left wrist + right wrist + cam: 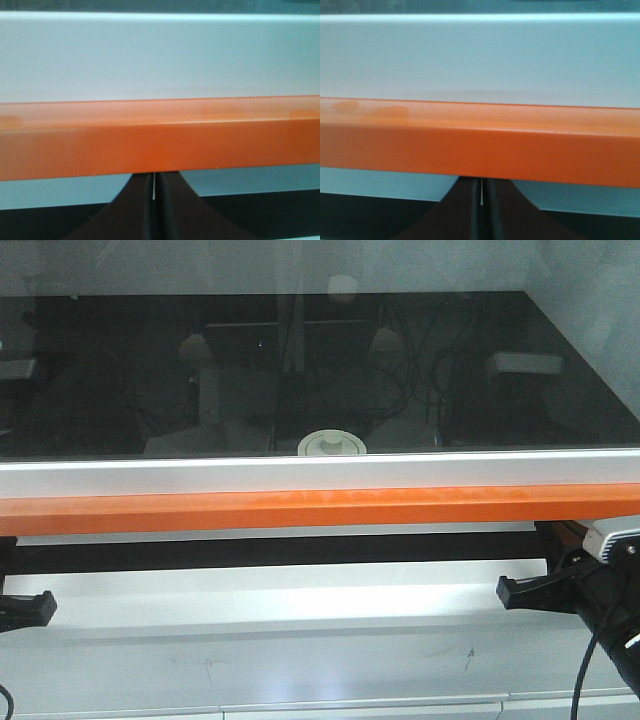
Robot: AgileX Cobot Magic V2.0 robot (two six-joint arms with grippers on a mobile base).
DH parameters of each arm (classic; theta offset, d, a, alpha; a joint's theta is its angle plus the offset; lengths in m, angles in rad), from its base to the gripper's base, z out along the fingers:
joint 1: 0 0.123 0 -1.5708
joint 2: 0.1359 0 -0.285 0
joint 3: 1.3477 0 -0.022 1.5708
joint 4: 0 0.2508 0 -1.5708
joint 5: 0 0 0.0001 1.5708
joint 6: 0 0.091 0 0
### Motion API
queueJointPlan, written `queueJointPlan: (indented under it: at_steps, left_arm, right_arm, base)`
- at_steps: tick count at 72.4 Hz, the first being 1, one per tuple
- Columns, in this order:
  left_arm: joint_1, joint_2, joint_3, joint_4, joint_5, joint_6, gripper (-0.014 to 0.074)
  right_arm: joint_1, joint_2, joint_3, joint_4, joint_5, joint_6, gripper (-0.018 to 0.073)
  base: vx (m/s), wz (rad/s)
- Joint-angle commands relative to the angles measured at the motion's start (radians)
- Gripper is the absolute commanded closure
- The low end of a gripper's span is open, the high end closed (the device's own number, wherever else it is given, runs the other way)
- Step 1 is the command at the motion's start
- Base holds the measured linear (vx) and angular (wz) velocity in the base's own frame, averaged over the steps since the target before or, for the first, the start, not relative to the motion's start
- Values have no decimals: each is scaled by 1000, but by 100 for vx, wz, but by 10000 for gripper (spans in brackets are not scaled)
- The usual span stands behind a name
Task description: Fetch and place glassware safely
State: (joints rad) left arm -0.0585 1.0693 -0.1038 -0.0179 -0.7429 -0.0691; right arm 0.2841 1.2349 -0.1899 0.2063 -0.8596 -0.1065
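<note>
Starting at the far left of the front view and finding the left gripper [45,605] low down, beneath the orange bar [320,508], pointing its black tip inward toward the middle. Checking the left wrist view and seeing the left fingers [132,215] pressed together, leaving only a hairline seam, holding nothing, facing the orange bar with the white rail [320,472] above it.

Moving to the centre and meeting the glass jar [332,450], standing upright on the glossy black tabletop [120,370] just behind the white rail, showing mostly its round cream-white lid [332,441] with the small knob, and hiding most of its clear body behind that rail. Placing the jar higher in the picture than both grippers and beyond the orange bar, roughly midway between them from side to side, well apart from each and touching neither.

Continuing to the right and reaching the right gripper [510,592], likewise below the orange bar, pointing its black tip inward, trailing a dark cable [585,670] near the lower right corner. Turning to the right wrist view and seeing the right fingers [462,215] closed against each other with a thin seam between, clamping nothing, aimed at the orange bar and the white rail.
</note>
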Motion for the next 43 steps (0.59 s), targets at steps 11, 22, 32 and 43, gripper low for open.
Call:
queueJointPlan:
  at_steps: [11, 22, 32, 43]
  left_arm:
    - [-6, -67, -81, 18, -141, 4, 603]
    - [-6, -97, -109, 25, -113, 7, 603]
    - [-6, -125, -132, 25, -102, 7, 603]
    - [-6, -142, -160, 25, -74, 7, 603]
  right_arm:
    - [-1, -71, -50, -77, -190, -9, 560]
    - [-1, -95, -59, -77, -195, -9, 560]
    - [-1, -110, -83, -77, -180, -9, 560]
    - [-1, -122, -117, -77, -146, -9, 560]
  base:
    - [0, 0]
    - [0, 0]
    - [0, 0]
    - [0, 0]
